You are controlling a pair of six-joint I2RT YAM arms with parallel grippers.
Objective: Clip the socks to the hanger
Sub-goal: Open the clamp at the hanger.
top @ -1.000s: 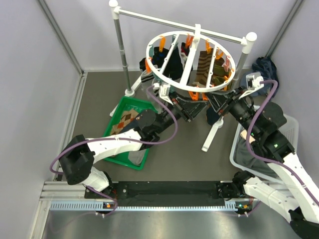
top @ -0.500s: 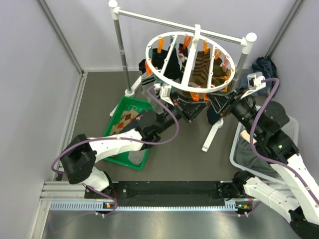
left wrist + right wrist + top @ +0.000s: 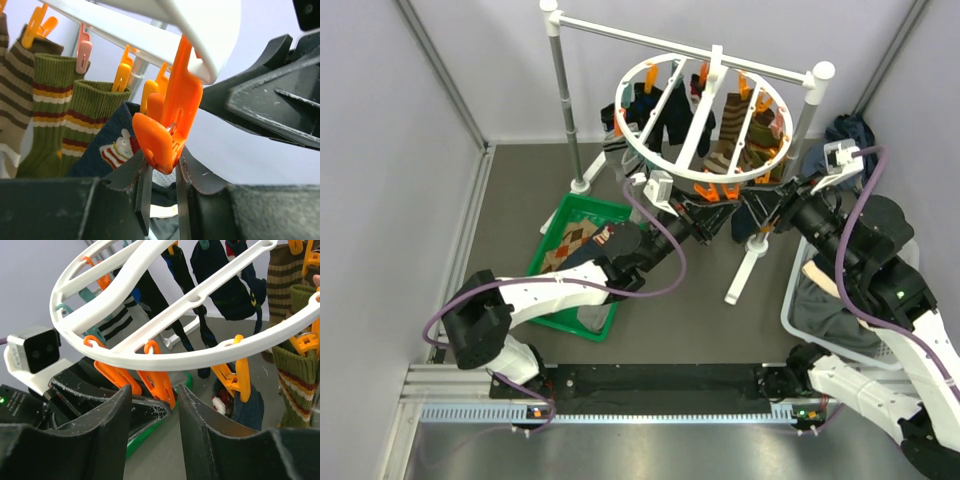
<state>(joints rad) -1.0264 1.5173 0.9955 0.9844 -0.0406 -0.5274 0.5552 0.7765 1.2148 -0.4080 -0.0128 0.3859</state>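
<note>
The white ring hanger (image 3: 672,166) hangs from the rail with several socks clipped on: olive striped ones (image 3: 50,100), a navy patterned one (image 3: 107,150), dark ones (image 3: 230,287). My left gripper (image 3: 705,218) is under the ring's near edge. In the left wrist view its jaws (image 3: 162,172) are shut on the lower end of an orange clip (image 3: 170,125). My right gripper (image 3: 757,210) sits just to the right of it, open and empty (image 3: 155,395), with orange clips (image 3: 160,377) beyond its jaws. An argyle sock (image 3: 575,240) lies in the green tray.
The green tray (image 3: 542,250) lies on the floor at the left. The white-and-grey rail stand (image 3: 560,95) spans the back, one foot (image 3: 745,275) reaching forward. A white lattice basket (image 3: 792,300) with dark cloth is at the right. A blue-grey bundle (image 3: 850,135) lies at the back right.
The hanger ring has swung and tilted, and its socks have shifted. My right arm has moved slightly right. My left gripper stays at the orange clip.
</note>
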